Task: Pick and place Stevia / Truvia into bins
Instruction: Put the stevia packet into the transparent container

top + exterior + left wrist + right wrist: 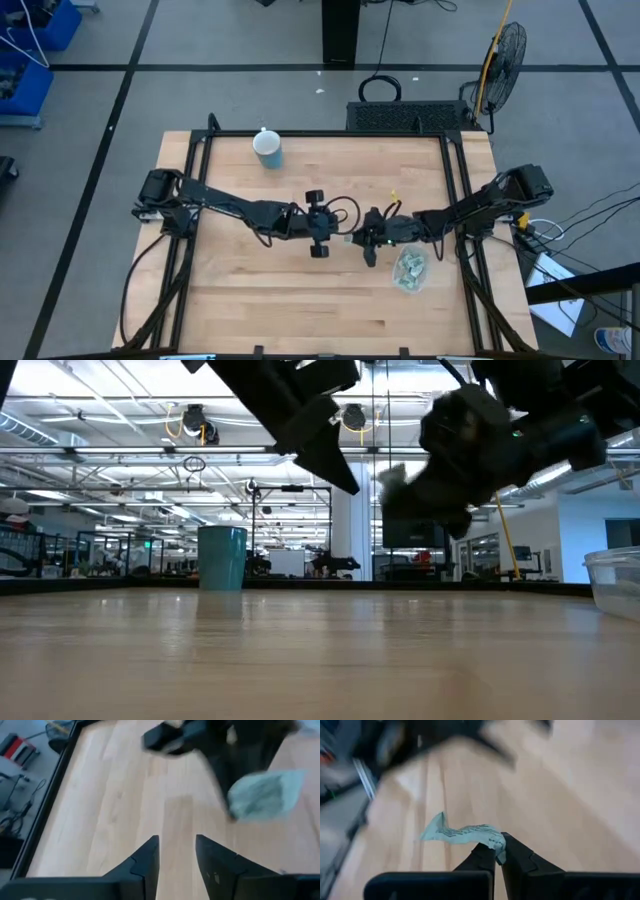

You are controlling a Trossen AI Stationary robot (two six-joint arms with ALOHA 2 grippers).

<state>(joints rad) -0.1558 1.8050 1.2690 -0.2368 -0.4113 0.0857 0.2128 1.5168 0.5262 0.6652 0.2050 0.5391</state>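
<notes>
My right gripper (498,851) is shut on one pale green and white Stevia sachet (462,832). It hangs above the table's middle (368,243), lifted off the wood (440,470). The clear plastic cup (410,268) stands just near-right of it on its base and holds several more sachets; it also shows in the left wrist view (265,795) and at the low view's right edge (615,575). My left gripper (177,847) (318,225) is open and holds nothing. It hovers over bare wood just left of the right gripper. My right gripper pinches the sachet by one short end (492,840) between its two fingertips. The rest of the sachet sticks out ahead of the fingers, slightly crumpled and lifted clear of the table.
A light blue cup with a white top (268,148) stands at the far left of the table (222,557). Black frame rails (190,200) run along the table's left and right sides. Bare wood (300,300) lies toward the near edge.
</notes>
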